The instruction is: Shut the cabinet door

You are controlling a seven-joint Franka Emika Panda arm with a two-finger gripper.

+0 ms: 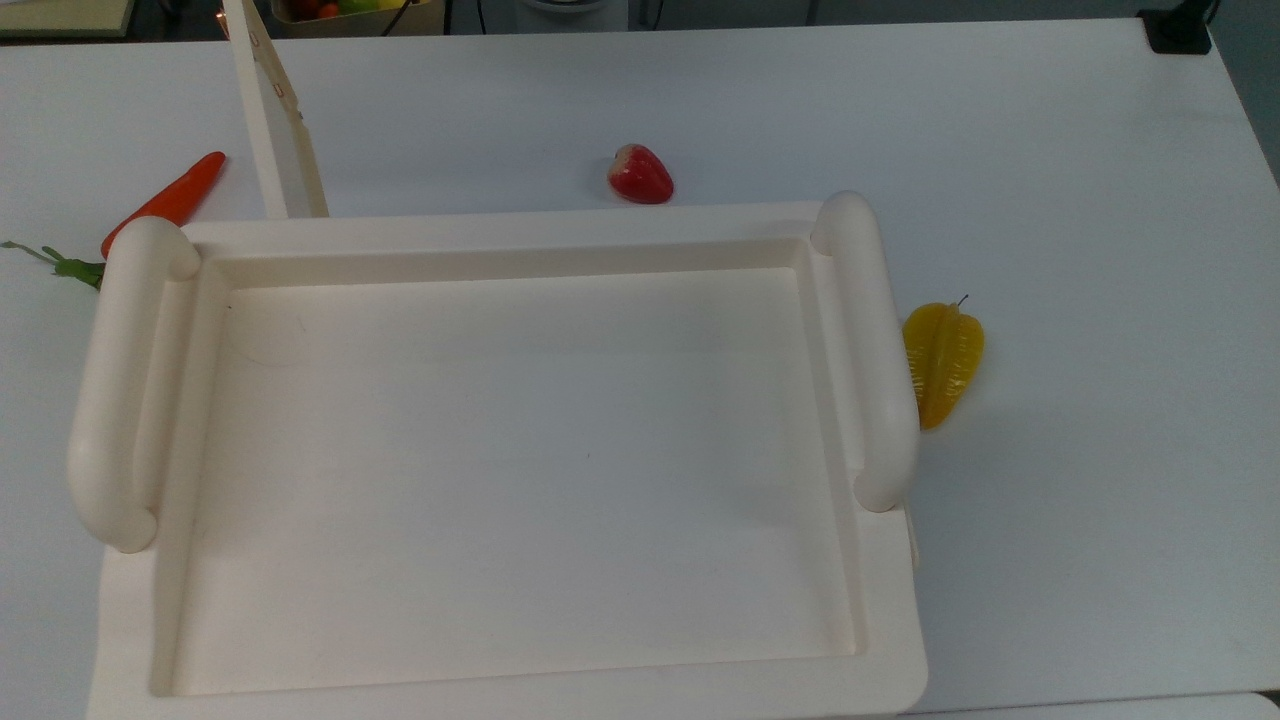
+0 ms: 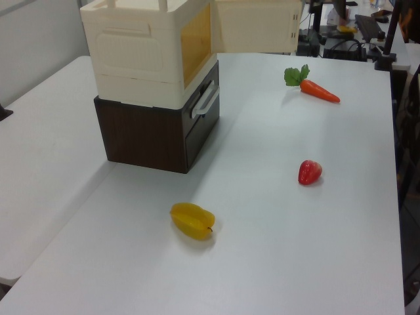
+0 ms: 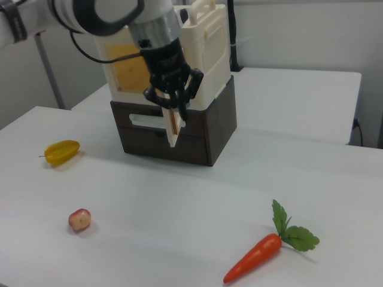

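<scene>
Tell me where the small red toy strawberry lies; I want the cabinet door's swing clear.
In the top view, the small red toy strawberry lies on the white table, just beyond the cream-white cabinet's far rim, to the right of the open cream-white door panel.

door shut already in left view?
No. The cabinet door stands swung open from the cabinet, exposing its yellow interior.

Right view: black two-finger gripper (image 3: 173, 107) at edge-on cream-white cabinet door (image 3: 173, 127), cream-white boxy cabinet (image 3: 206, 45) on dark brown base (image 3: 206, 128), orange plastic carrot (image 3: 254, 257) near right.
</scene>
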